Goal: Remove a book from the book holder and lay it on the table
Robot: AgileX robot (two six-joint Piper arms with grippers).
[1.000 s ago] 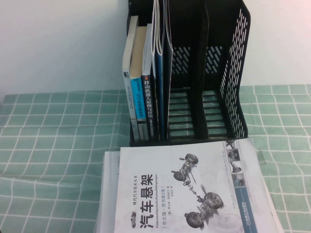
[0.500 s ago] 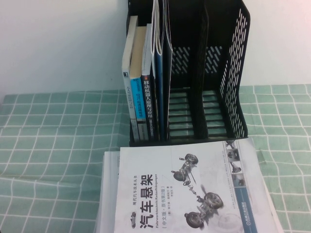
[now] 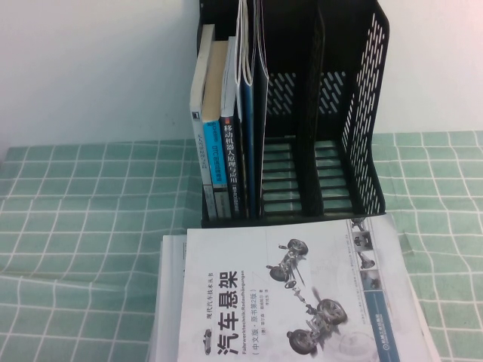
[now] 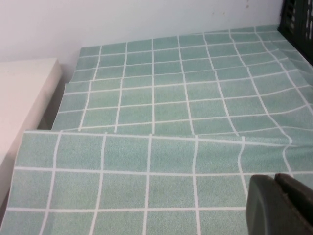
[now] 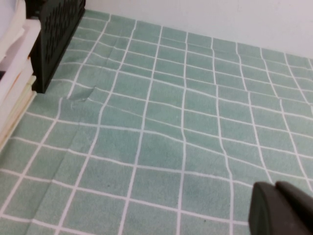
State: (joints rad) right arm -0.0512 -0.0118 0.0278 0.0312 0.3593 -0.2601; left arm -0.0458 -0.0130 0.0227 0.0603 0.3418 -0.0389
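Nothing started, by the look of it. Tall black plastic book holder with slotted sides (image 3: 362,113) stands at the back of the mint-green grid-cloth surface (image 3: 75,249). The thin large-format booklet (image 3: 255,53) stands upright in a left-middle compartment, seen edge-on, white page edges and a blue side; its cover is not visible, so identity is a judgement. Just to its left, thicker upright books with white, blue and black spines (image 3: 219,151). The two right compartments look empty.

In front of the holder, a stack topped by the white book with a grey car-chassis drawing (image 3: 287,302) lies flat, its far edge touching or nearly touching the holder's base.

Neither arm shows in the high view. Left tool (image 4: 283,205): only a dark tip at the corner of its wrist view, high over bare cloth well away from the holder; cannot tell apart or together. Right tool (image 5: 283,208): dark tip over cloth off the holder's right side, fingers together, gripping nothing.

Done: none. Left: reach to the holder, grip the booklet, pull it out, lay it flat on free cloth.
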